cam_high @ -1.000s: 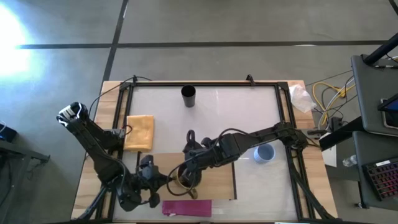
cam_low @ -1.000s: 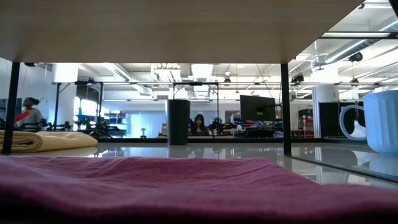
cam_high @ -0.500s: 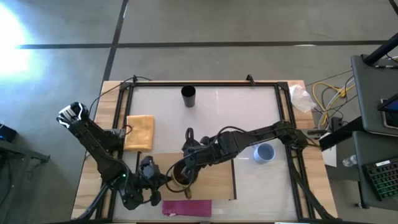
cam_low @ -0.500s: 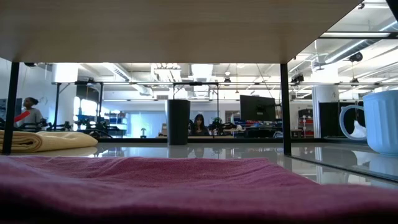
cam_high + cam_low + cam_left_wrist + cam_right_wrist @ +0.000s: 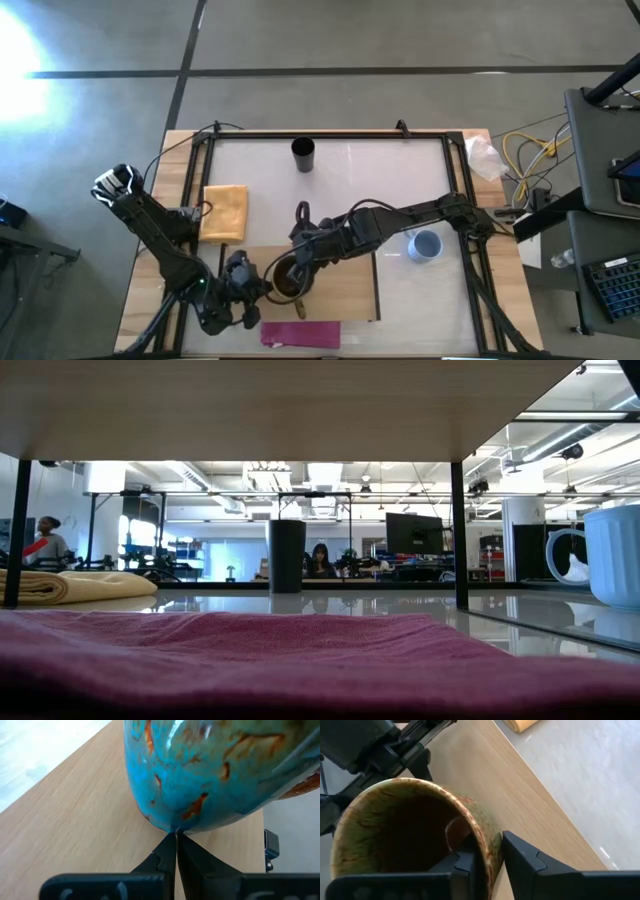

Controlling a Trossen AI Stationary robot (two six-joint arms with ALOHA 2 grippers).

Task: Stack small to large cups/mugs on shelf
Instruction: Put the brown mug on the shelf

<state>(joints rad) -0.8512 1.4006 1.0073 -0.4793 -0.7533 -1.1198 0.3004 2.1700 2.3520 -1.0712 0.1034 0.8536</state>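
The brown mug [image 5: 289, 279], green-brown inside and blue-glazed outside, stands on the light-wood shelf [image 5: 350, 292]. My right gripper [image 5: 303, 268] is part open astride its rim, reaching in from the right. My left gripper [image 5: 262, 289] is shut, its tips at the mug's left side. The narrow black cup [image 5: 303, 154] stands on its base at the table's far side, also in the low view [image 5: 287, 556]. The pale blue mug [image 5: 426, 245] stands on the table right of the shelf, at the low view's right edge [image 5: 612, 556]. My left gripper meets the mug's outer wall low down near the base [image 5: 172, 826] with the tips of its shut fingers [image 5: 170, 851], slanting down from the table's left. My right gripper straddles the mug's rim wall [image 5: 487, 840], one finger inside and one finger [image 5: 520, 855] outside. It slants down from the right. The mug's base is on the shelf.
A folded yellow cloth [image 5: 224, 212] lies left of the shelf's far corner. A magenta strip [image 5: 300, 333] lies at the near edge and fills the low view's foreground [image 5: 300, 660]. A black frame [image 5: 330, 134] borders the table. Bare white surface lies between the black cup and the shelf.
My right gripper has drawn the brown mug a little toward the table's left and far side along the shelf. My left gripper has sunk slightly and now stands close against the mug's left side.
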